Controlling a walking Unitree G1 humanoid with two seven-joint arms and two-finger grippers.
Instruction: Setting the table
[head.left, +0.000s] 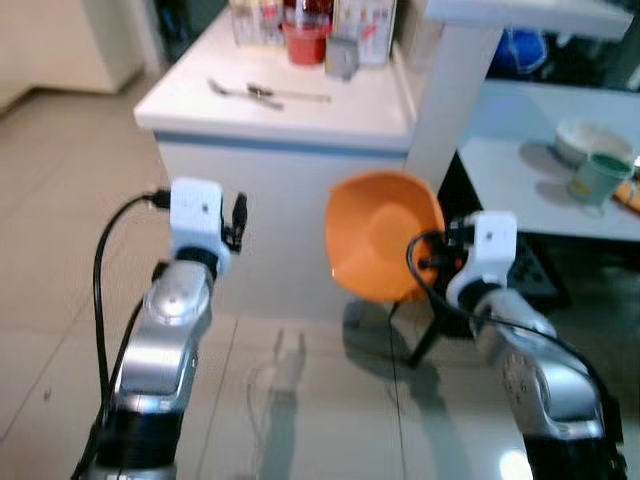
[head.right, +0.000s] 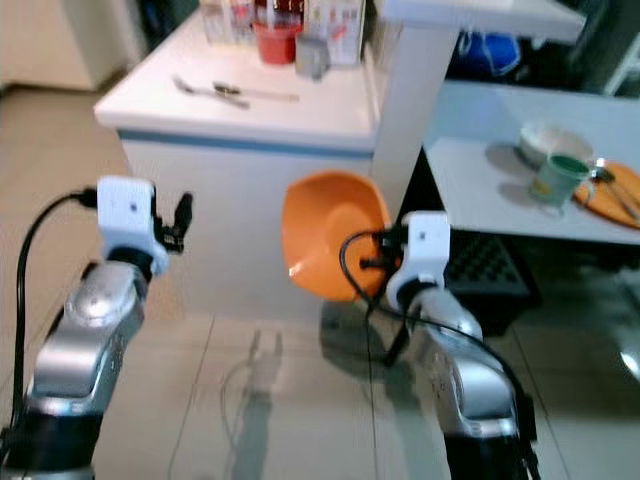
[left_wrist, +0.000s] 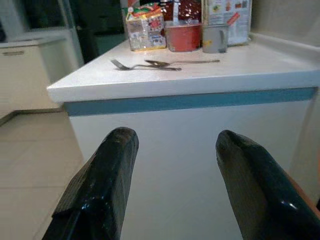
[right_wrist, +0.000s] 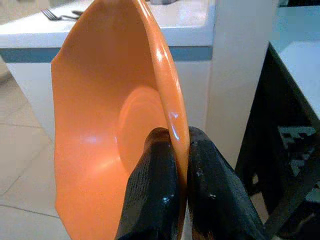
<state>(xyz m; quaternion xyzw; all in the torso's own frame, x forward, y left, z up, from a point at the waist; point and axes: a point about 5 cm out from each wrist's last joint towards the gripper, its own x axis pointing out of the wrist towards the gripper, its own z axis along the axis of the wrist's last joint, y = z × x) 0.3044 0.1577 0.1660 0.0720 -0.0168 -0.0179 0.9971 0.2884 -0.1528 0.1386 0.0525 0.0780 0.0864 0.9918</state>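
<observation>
The right gripper held an orange bowl tilted on edge above the tiled floor, in front of the white counter, while the left gripper hung in the air beside the counter's front face, its fingers apart. A fork and a spoon lay near the counter's left edge, with a red cup and a grey cup along its far edge. A low table stood to the right, carrying a green mug, a white bowl and, at its right edge, an orange plate.
</observation>
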